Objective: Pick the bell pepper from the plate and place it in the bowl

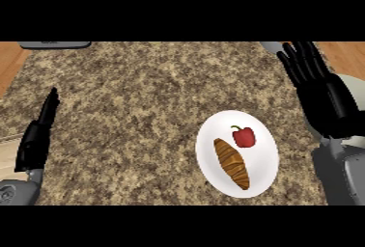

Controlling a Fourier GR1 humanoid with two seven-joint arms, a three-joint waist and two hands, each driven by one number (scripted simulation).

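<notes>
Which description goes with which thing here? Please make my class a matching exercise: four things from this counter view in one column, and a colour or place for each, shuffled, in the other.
Things:
1. bell pepper
2. pastry
3. plate
4. left hand

Descriptions:
A. brown and long, on the nearer part of the plate
B. black, by the view's left edge
C. red, on the farther part of the plate
D. white and round

Pairs: 1-C, 2-A, 3-D, 4-B
</notes>
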